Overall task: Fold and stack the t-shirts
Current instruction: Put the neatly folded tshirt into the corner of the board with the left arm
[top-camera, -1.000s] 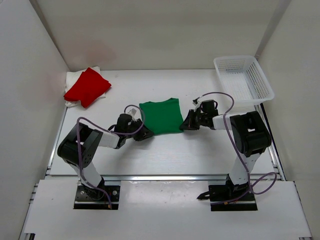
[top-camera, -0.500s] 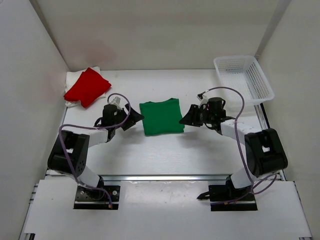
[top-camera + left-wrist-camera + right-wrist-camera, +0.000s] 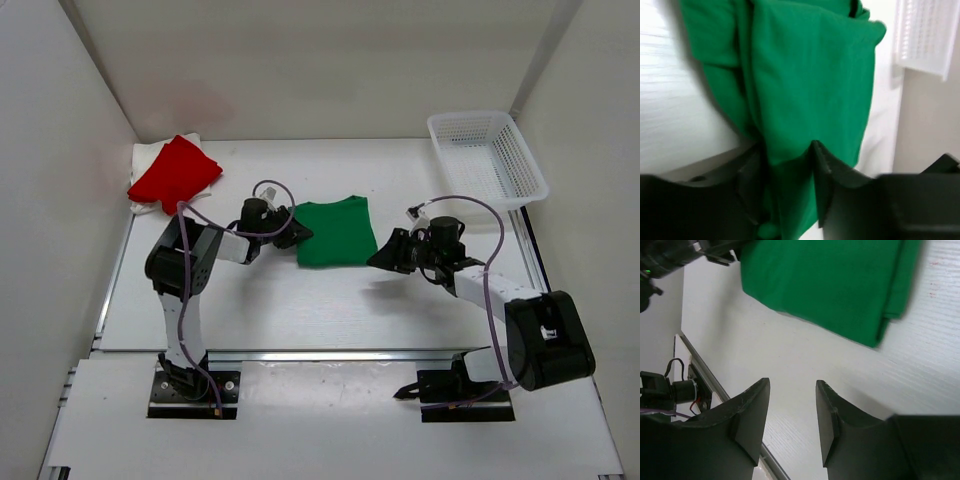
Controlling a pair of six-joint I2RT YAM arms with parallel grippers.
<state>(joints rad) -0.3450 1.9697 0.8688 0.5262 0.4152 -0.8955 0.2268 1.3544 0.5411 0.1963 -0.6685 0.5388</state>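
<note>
1. Spanning the whole scene, the white table [image 3: 300, 310] carries all the cloth and the basket; both arms reach out over it from its near edge.
2. At the far right corner stands the white mesh basket [image 3: 487, 160], well apart from every shirt.
3. The green t-shirt [image 3: 338, 232] lies near the middle of the table, folded into a roughly square pad. Its layers show along the edges in both wrist views. It lies flat between the two grippers.
4. The red t-shirt [image 3: 175, 172] lies folded at the far left corner, turned at an angle to the table edges and well apart from the green one.
5. The cream-white t-shirt [image 3: 147, 158] lies under the red one; only its far edge and a bit at the near side peek out.
6. The left gripper [image 3: 786, 146] is at the green pad's left edge, low over the table. Its fingers [image 3: 822, 175] stand apart with a fold of green cloth filling the gap between them. Whether they press on that cloth or only straddle it, I cannot tell.
7. The right gripper [image 3: 792, 381] hangs just off the pad's near right corner, not touching it. Its fingers [image 3: 752, 410] are spread apart with only bare table showing between them, and the green cloth lies just beyond their tips.
</note>
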